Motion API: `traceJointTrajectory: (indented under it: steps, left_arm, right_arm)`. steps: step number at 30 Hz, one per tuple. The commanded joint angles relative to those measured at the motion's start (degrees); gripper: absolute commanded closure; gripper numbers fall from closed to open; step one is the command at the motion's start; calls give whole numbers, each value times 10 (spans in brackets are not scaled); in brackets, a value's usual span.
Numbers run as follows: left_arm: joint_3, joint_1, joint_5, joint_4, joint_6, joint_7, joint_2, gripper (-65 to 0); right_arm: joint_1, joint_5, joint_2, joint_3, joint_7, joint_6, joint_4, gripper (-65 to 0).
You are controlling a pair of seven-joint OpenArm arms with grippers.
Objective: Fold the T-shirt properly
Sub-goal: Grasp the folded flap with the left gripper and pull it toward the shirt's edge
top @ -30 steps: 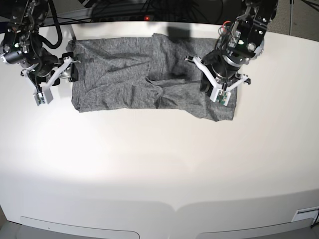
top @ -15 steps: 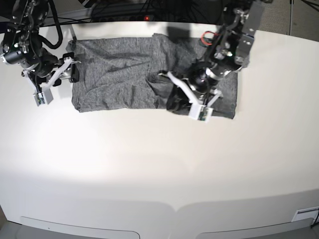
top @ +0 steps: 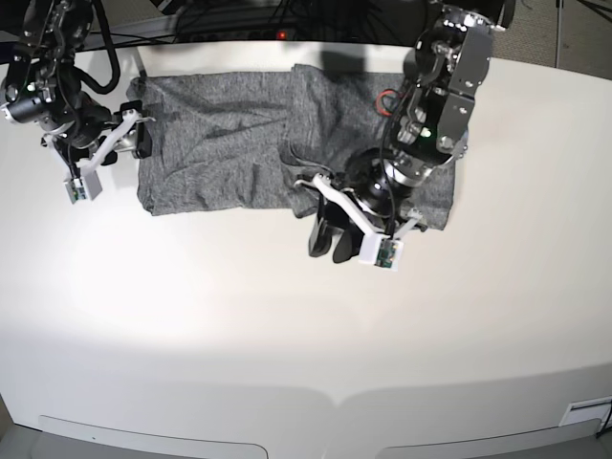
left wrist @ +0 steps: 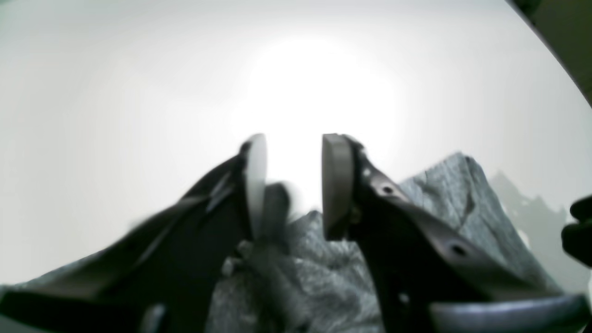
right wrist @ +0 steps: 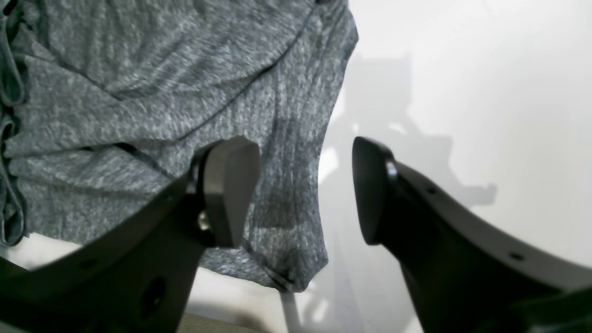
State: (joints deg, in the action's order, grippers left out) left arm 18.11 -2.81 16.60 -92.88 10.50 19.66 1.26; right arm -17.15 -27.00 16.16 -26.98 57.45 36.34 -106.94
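1. The heather-grey, soft knit T-shirt (top: 229,143) lies spread along the far side of the white matte table (top: 287,325), wrinkled, with darker creases running across it and a bunched ridge near its middle.
2. Base view: its near edge is roughly straight on the view's left; on the view's right the cloth is partly hidden under the left arm.
3. Left gripper (top: 330,241) sits over the table just off the shirt's near edge. The left wrist view shows its jaws parted, with bright bare table between the pads (left wrist: 336,185) and nothing clamped; crumpled grey cloth (left wrist: 323,277) lies below and behind the fingers. That view is blurred.
4. Right gripper (top: 134,134) is at the shirt's end on the base view's left. The right wrist view shows its jaws standing wide apart and empty, one pad (right wrist: 229,185) over the cloth's edge (right wrist: 286,194), the other over bare table.
5. The right wrist view also shows the knit's fine ribbed texture and a folded corner hanging at the near edge.
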Motion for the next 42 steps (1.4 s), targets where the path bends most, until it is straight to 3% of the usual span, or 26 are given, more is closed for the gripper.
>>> traceJointTrajectory:
  steps: [1,6,11,15,21,24,26,28,30,35,37,42]
  left_arm:
    - [0,13,17,-4,3,-16,-3,-207]
    - [0,40,60,3,3,7,-3,-207]
    - [-1,60,59,2,3,165,10,-206]
    - [0,54,60,2,3,205,47,-202]
    - [-1,16,107,-30,3,206,118,-202]
    - [0,-16,105,-48,10,198,131,-184]
    - [0,-39,105,-47,20,172,130,-112]
    - [0,-57,104,-47,24,133,129,0]
    - [0,-68,104,-47,24,107,129,0]
    - [0,-67,82,-44,15,102,123,0]
    - [0,-66,59,-42,-2,103,109,0]
    - [0,-66,-7,-42,-4,110,60,0]
  right_arm:
    - [3,-6,8,-4,-9,3,-11,-356]
    - [3,-7,8,-4,-9,3,-11,-356]
    - [3,-7,8,-4,-9,3,-11,-356]
    - [3,-7,10,-4,-7,3,-10,-356]
    - [3,-41,18,-4,-6,3,-10,-356]
    - [3,-50,18,-4,-7,3,-10,-356]
    - [3,-50,18,-4,-6,3,-10,-356]
    - [3,-50,18,-4,-6,3,-10,-356]
    - [3,-50,18,-4,-1,3,-10,-356]
    - [3,-50,18,-4,10,3,-10,-356]
    - [3,-50,18,-4,10,3,-10,-356]
    - [3,-50,18,-4,11,3,-10,-356]
